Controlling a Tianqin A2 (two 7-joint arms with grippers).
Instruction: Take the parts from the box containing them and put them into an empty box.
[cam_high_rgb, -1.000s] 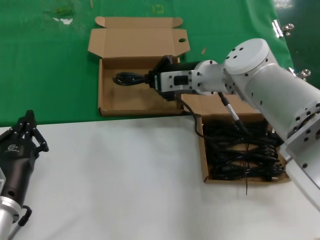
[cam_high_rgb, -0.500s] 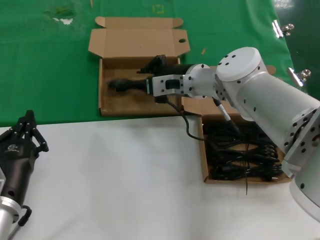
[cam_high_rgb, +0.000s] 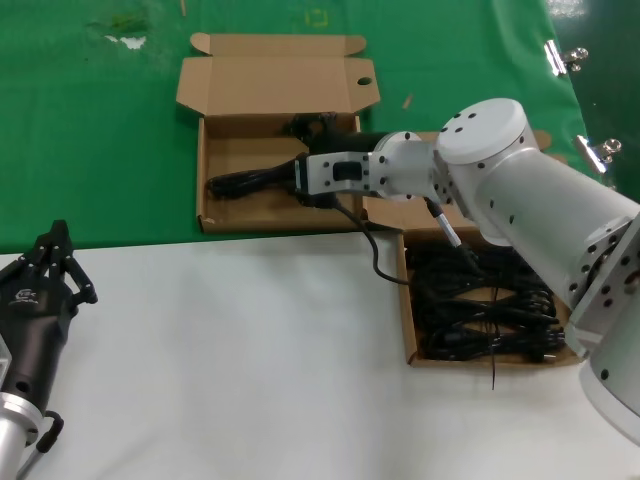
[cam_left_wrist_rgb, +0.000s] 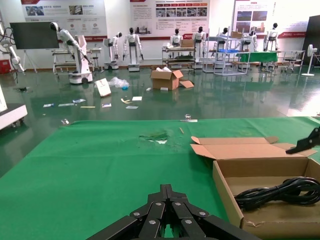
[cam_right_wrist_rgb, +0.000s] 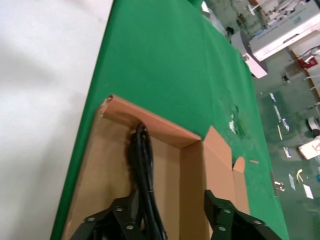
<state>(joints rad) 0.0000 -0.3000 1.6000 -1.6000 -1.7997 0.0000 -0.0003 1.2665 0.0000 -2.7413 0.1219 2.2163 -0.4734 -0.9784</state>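
Observation:
One black cable bundle (cam_high_rgb: 250, 180) lies on the floor of the far open cardboard box (cam_high_rgb: 205, 215). My right gripper (cam_high_rgb: 302, 160) hangs over that box at the bundle's right end, jaws open. In the right wrist view the bundle (cam_right_wrist_rgb: 142, 160) runs beside one finger (cam_right_wrist_rgb: 117, 220) while the other finger stands well apart. Several more black cable bundles (cam_high_rgb: 485, 300) fill the near right box (cam_high_rgb: 406, 320). My left gripper (cam_high_rgb: 55, 245) is shut and empty at the lower left of the white table. The left wrist view shows the bundle (cam_left_wrist_rgb: 280, 192) in the far box.
The far box's lid flaps (cam_high_rgb: 275, 80) stand open at the back. The green cloth (cam_high_rgb: 100, 150) covers the far half of the table, the white top (cam_high_rgb: 250, 350) the near half. My right arm (cam_high_rgb: 500, 190) reaches over the near box.
My right gripper let go of the cable bundle in the far box. The bundle now lies on the box floor and the jaws stand apart.

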